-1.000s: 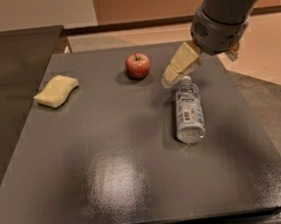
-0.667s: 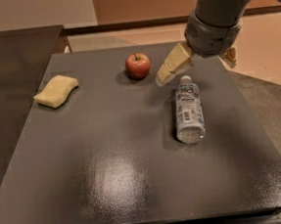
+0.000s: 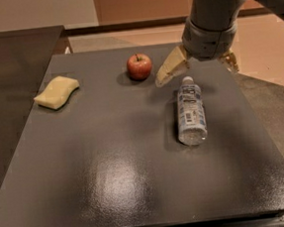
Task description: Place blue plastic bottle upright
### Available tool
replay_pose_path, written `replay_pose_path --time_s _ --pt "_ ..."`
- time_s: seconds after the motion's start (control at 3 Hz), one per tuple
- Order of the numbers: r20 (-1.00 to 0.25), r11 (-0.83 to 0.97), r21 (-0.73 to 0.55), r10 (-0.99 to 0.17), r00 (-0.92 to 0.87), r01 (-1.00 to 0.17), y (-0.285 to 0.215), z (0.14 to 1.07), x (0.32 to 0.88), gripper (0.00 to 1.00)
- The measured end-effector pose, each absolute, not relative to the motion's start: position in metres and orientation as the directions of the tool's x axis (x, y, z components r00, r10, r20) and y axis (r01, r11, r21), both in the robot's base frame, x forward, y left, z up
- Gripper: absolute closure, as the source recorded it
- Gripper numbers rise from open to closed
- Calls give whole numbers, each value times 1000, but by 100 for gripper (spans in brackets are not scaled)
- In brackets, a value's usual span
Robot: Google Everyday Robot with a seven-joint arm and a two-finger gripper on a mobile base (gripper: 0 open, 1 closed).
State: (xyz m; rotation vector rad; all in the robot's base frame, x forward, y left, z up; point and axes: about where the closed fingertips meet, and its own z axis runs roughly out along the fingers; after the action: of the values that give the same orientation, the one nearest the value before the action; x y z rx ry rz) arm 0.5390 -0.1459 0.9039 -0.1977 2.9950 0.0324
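Observation:
The blue plastic bottle (image 3: 190, 110) lies on its side on the dark table (image 3: 113, 177), right of centre, its white cap pointing to the far edge. My gripper (image 3: 200, 66) hangs just above and behind the cap end. It is open and empty, with one tan finger (image 3: 170, 67) to the left of the cap and the other (image 3: 230, 60) to the right. The fingers do not touch the bottle.
A red apple (image 3: 139, 66) stands close to the left of the gripper's left finger. A yellow sponge (image 3: 56, 92) lies at the far left of the table. The table's right edge runs close to the bottle.
My gripper has shifted a little to the left, its left finger now nearer the apple. The bottle, apple and sponge have not moved.

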Motion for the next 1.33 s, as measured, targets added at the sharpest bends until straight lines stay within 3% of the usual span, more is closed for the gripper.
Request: replay_pose_path --time_s 1.0,1.33 --pt "-63 998 -57 -11 -998 -7 -132 864 523 0" --pt "-52 997 -75 31 -998 35 -129 858 520 17"
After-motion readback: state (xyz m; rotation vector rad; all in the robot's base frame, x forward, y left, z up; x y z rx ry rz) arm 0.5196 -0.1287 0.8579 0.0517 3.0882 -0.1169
